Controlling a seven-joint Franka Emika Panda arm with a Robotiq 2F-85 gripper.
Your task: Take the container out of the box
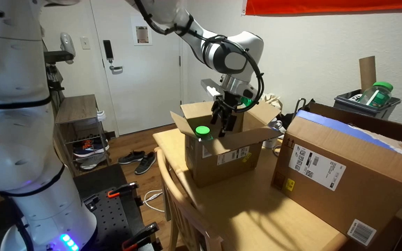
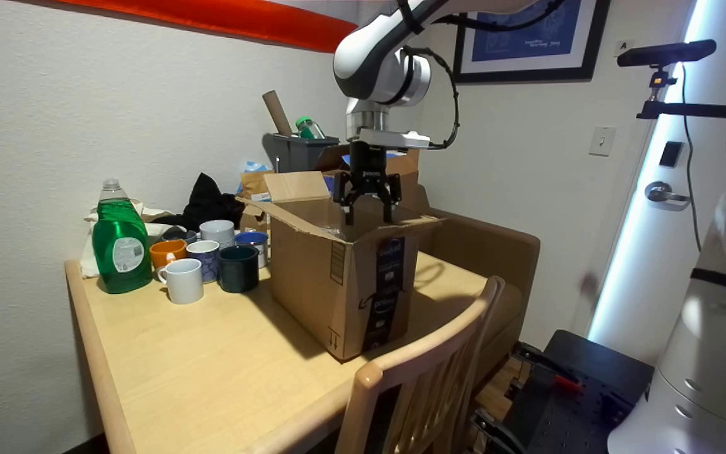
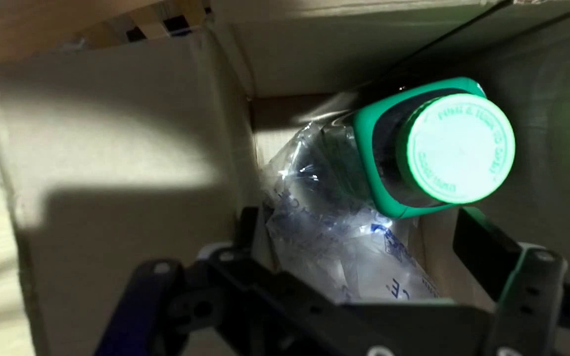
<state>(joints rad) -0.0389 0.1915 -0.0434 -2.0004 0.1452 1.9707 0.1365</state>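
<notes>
The brown cardboard box (image 1: 201, 169) stands on the table with its flaps spread. Inside it is the container (image 3: 460, 148), upright, with a bright green round lid and darker green shoulders. That lid also shows at the box's near corner in an exterior view, on the container (image 1: 202, 130); the walls hide it in the opposite exterior view. My gripper (image 2: 368, 216) points down at the box's mouth, its jaws wide apart. Seen from the wrist, the container lies ahead of the gripper (image 3: 364, 232) and toward the right finger (image 3: 485, 252); nothing is held. Its lower body is hidden.
Crinkled clear plastic packing (image 3: 314, 247) fills the box floor beside the container. A larger carton (image 1: 344, 195) sits close by on the table. Several mugs (image 2: 183, 280) and a green soap bottle (image 2: 120, 246) stand near the wall. A wooden chair (image 2: 426, 391) is against the table edge.
</notes>
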